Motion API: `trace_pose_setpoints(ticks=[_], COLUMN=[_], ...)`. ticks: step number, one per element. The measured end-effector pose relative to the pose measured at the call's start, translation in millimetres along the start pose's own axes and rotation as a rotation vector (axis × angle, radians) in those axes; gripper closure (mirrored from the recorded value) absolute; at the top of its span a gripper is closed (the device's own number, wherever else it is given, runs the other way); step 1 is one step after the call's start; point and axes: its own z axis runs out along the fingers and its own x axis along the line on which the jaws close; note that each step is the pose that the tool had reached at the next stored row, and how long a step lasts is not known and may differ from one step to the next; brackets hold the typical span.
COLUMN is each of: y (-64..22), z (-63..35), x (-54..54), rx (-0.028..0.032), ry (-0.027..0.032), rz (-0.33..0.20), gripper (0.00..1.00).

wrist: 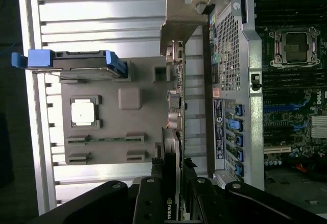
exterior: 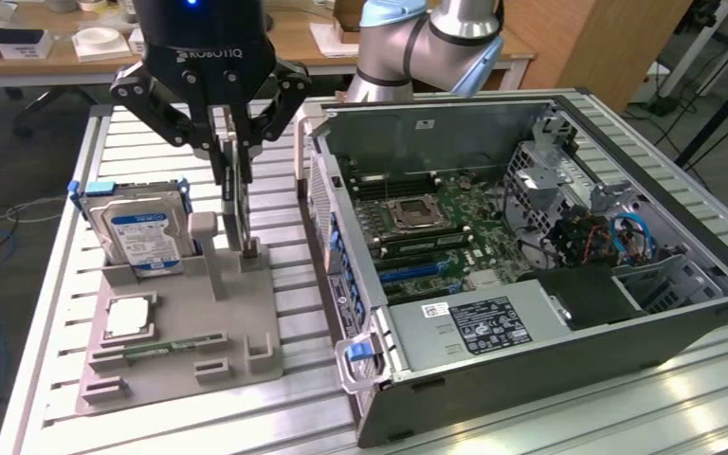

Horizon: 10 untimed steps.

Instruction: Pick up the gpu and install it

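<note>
Exterior view: the hand is clamped on the gpu, which stands on edge at the grey holder near the worktop's edge on the exterior view's left. A narrow strip of open room separates it from the open computer case.

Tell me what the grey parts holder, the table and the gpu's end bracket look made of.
Parts holder: matte grey plastic, likely printed; dull, uniform.
Table: bare aluminium slats, probably; glossy reflections.
Gpu bracket: sheet metal, seemingly; thin, silvery, folded.
</note>
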Motion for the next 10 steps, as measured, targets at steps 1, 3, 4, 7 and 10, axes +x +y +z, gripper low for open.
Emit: trace_pose_setpoints(ticks=[1,3,4,7,10], y=[0.0,0.1,0.2,0.3,0.6], z=[0.0,0.0,0.0,0.1,0.2], x=[-0.1,-0.8,-1.5,-3.2,-6.3], rx=[0.0,0.0,0.0,0.0,0.0], ry=[0.0001,0.0001,0.0001,0.0,-0.0001], rz=[0.0,0.0,0.0,0.0,0.0], gripper=[0.74,0.74,0.74,0.74,0.74])
